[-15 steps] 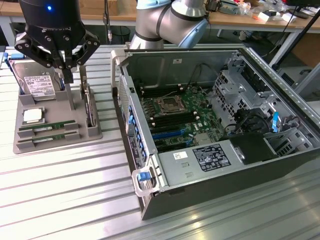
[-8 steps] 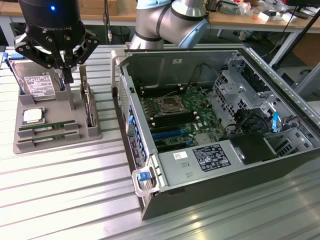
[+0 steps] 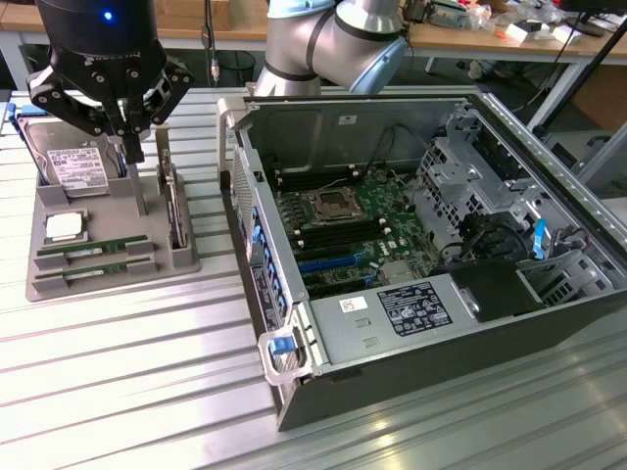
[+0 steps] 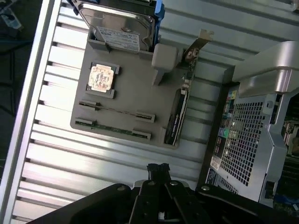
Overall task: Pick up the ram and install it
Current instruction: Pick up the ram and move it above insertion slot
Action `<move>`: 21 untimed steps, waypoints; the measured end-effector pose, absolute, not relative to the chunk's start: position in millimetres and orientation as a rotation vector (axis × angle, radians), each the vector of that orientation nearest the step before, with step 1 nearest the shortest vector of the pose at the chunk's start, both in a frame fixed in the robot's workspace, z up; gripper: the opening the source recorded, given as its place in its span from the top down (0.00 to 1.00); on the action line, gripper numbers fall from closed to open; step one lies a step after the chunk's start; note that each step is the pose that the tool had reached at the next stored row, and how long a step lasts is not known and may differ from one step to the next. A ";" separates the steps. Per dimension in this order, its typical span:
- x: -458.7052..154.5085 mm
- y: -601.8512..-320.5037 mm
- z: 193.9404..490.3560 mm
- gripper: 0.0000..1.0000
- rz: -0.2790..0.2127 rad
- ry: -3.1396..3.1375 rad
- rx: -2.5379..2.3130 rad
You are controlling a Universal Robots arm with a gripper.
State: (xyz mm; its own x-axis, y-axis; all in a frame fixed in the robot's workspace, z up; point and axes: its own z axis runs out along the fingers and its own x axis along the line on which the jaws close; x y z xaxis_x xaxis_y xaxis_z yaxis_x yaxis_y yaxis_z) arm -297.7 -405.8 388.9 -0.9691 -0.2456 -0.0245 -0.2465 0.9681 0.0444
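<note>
two ram strips, the rear ram strip [image 3: 93, 246] and the front ram strip [image 3: 103, 269], lay side by side in slots of the grey fixture [image 3: 113, 217] (at 9 o'clock of the open computer case [image 3: 549, 176] in the exterior view). the gripper [image 3: 130, 147] hung above the fixture, at 12 o'clock of both strips and apart from them, fingers clenched together on nothing. the cpu chip [image 3: 64, 227] sat at 11 o'clock of the strips, and the bracketed card [image 3: 174, 211] stood at 3 o'clock.
</note>
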 end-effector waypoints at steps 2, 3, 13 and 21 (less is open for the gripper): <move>-297.7 -405.8 388.9 0.89 0.074 3.091 -0.444; -297.7 -405.8 388.9 0.89 0.074 3.086 -0.481; -297.7 -405.8 388.8 0.89 0.076 3.058 -0.646; -297.7 -405.8 388.9 0.89 0.077 3.020 -0.816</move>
